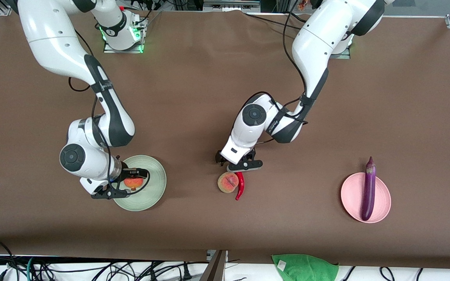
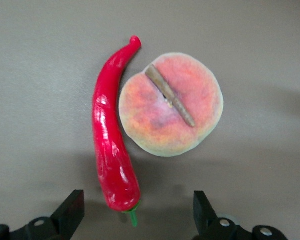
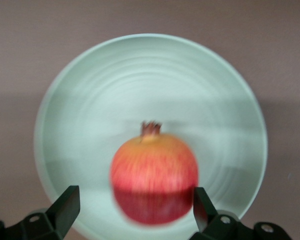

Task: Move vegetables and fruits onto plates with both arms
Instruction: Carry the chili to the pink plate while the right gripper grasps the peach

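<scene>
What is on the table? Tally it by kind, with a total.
Vegetables: 2, eggplant and chili pepper
Fruits: 2, pomegranate and peach
Plates: 2, green plate and pink plate
Total: 6

Pomegranate (image 1: 133,182) on one plate (image 1: 154,183), eggplant (image 1: 368,189) on the other plate (image 1: 350,195)

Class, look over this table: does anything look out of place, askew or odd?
Only the eggplant stands out: it lies across the pink plate with its stem end overhanging the rim. The pomegranate sits on the green plate; the peach and chili lie touching on the table, not yet plated.
</scene>
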Robot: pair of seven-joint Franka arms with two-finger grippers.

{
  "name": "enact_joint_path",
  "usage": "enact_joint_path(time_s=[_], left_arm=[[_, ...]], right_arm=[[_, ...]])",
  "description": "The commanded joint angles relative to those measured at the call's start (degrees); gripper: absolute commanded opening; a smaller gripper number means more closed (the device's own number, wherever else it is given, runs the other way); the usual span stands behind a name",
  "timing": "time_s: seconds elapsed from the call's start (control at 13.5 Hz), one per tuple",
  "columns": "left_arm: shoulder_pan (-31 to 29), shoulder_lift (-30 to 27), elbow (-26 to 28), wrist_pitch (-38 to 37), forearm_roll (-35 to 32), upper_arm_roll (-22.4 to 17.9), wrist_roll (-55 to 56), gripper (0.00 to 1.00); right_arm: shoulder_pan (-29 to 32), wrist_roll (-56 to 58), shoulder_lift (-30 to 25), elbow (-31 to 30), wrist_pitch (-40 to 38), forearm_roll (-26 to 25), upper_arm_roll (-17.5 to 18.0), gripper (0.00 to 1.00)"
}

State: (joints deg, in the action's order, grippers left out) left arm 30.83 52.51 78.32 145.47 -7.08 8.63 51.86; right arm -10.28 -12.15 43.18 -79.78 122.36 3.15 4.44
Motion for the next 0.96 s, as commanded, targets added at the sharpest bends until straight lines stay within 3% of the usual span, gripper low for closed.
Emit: enact_joint_path(time_s=[0.0,0.15,0.3,0.52,0.74,0.89], left_arm=[[0.72,-1.18,3.77,3.76,-2.06,-1.16,1.76,0.96],[0.81,-1.09,3.77,3.86,-3.80,-1.77,1.76,0.89],[0.72,-0.92,3.77,3.86,-6.89,-1.95,1.93,0.53],[0.72,-0.83,3.60,3.86,-6.90,-2.21,1.93,0.39],[0.63,-0.65,3.60,3.94,-6.98,-2.83,1.93,0.05],[-0.50,-1.44,3.42,3.94,-6.90,-2.83,1.50,0.00]], right_arm=[[-1.66,-12.66,-2.05,3.56,-5.37,0.46,3.97,1.00],[-4.38,-25.14,-1.26,5.50,-3.81,0.28,6.19,1.00],[-8.51,-32.64,0.93,5.69,4.94,0.19,6.19,1.00],[-11.69,-37.33,4.62,5.95,13.85,-0.51,5.93,1.00],[-12.56,-37.06,7.96,7.70,21.22,-0.51,6.02,1.00],[-13.97,-37.59,10.95,9.55,25.71,-0.60,5.93,1.00]])
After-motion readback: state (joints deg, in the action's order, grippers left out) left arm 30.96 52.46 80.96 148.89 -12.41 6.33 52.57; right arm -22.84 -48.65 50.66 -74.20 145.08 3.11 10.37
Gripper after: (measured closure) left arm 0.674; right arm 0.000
